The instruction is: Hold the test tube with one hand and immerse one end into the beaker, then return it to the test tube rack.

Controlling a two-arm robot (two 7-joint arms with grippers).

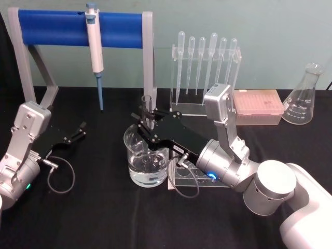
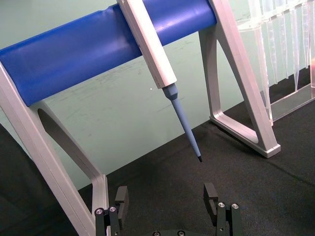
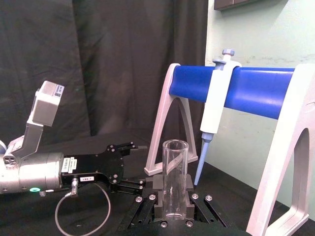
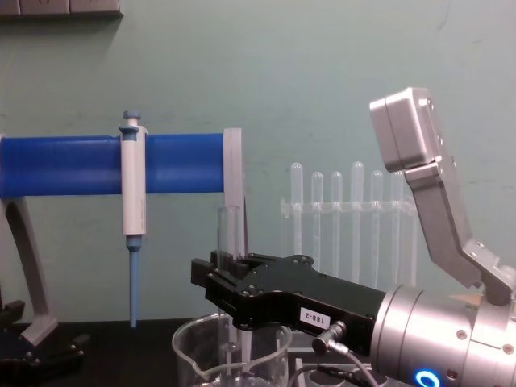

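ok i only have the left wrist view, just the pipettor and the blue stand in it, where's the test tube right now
observer: the right gripper holds the test tube upright, jaws shut on it.
operator: is it anywhere near the beaker
observer: yes, its lower end hangs down inside the beaker. how deep it goes i cannot tell.
operator: and where's my left arm relative to that
observer: the left gripper sits low at the left of the table, apart from the beaker with bare black cloth between them.
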